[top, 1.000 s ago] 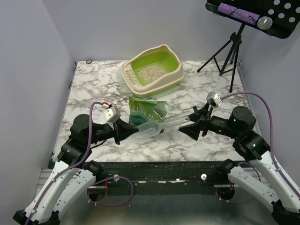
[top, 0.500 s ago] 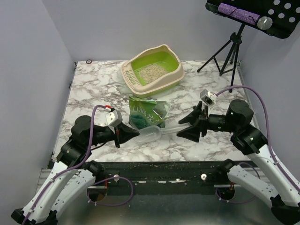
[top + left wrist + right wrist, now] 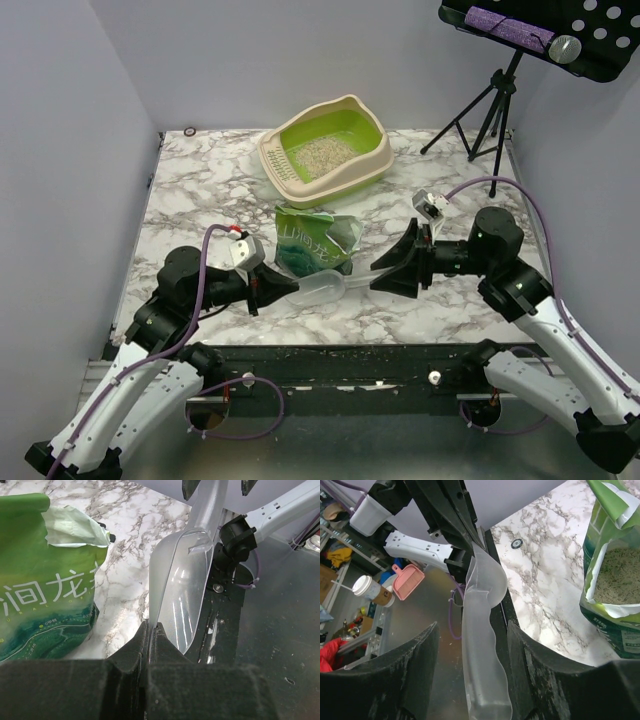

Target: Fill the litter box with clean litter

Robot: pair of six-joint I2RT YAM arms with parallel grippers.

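Left to right: my left gripper (image 3: 272,290), jaws pinching the rim of the clear scoop (image 3: 325,285) near the table's (image 3: 200,190) front edge; the green bag (image 3: 312,240), open, just behind the scoop; my right gripper (image 3: 380,279), jaws spread either side of the scoop's handle, not clamped. The litter box (image 3: 372,160) sits mid far edge, with litter (image 3: 320,155) on its floor

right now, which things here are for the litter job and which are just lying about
For the job:
litter box
litter in it
bag with more litter inside
scoop

Just lying about:
music stand
black ring at the table's far left corner
pink dustpan, off the table
paper cup, off the table
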